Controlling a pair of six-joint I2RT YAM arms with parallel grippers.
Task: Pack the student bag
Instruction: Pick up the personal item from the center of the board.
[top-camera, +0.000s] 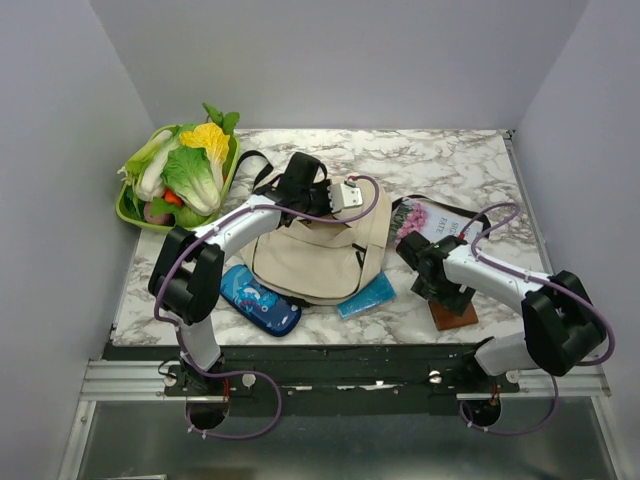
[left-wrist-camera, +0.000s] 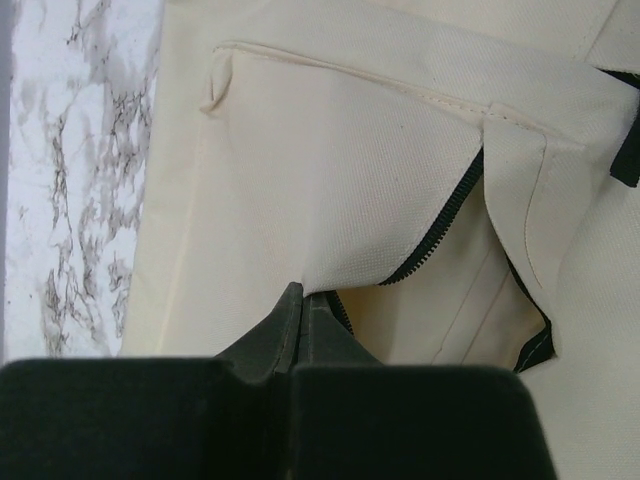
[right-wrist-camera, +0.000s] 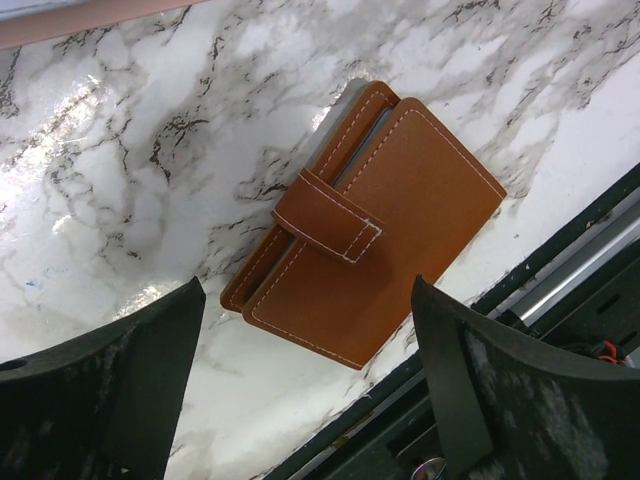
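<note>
The student bag (top-camera: 310, 255), a cream cloth backpack with black zipper trim, lies flat in the middle of the marble table. My left gripper (top-camera: 305, 185) is over its far end. In the left wrist view the gripper (left-wrist-camera: 303, 297) is shut, pinching the edge of the bag's cloth (left-wrist-camera: 330, 190) beside the open zipper (left-wrist-camera: 440, 235); the pocket gapes to the right. My right gripper (top-camera: 445, 290) hovers open above a brown leather wallet (right-wrist-camera: 370, 240) with a strap. The gripper (right-wrist-camera: 305, 290) has nothing between its fingers.
A dark-blue patterned pencil case (top-camera: 260, 300) and a teal packet (top-camera: 367, 297) lie at the bag's near side. A floral booklet (top-camera: 435, 222) lies right of the bag. A green basket (top-camera: 125, 212) of vegetables stands at the far left. The wallet (top-camera: 455, 315) lies close to the table's front edge (right-wrist-camera: 560, 260).
</note>
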